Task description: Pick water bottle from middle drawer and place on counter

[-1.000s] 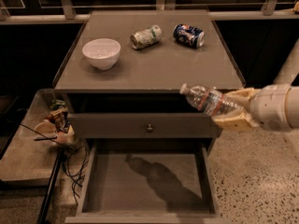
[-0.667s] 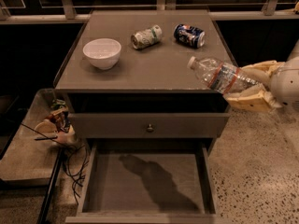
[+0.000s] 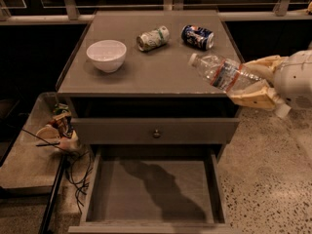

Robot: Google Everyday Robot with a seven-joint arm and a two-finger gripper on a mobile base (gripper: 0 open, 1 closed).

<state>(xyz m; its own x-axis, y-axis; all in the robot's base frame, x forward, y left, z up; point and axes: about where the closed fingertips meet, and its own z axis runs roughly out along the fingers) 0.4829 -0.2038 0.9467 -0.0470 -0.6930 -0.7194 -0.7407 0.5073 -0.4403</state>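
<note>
Now carries water bottle (image 3: 218,70) higher than a second ago, cap angled over right edge of counter (image 3: 161,69), well above open middle drawer (image 3: 122,199); clamps its lower half in gripper (image 3: 241,82) at right; judges it light, thin-walled, slippery, best squeezed gently mid-body.

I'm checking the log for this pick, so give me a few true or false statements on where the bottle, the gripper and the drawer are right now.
1. The gripper holds the water bottle at the right edge of the counter. True.
2. The middle drawer is pushed shut. False: it stands pulled open.
3. The water bottle lies on the drawer floor. False: it is tilted in the gripper, cap end over the counter.
4. A white bowl sits on the counter's left part. True.
5. Both cans stand upright. False: the green-white can and the blue can lie on their sides.
</note>
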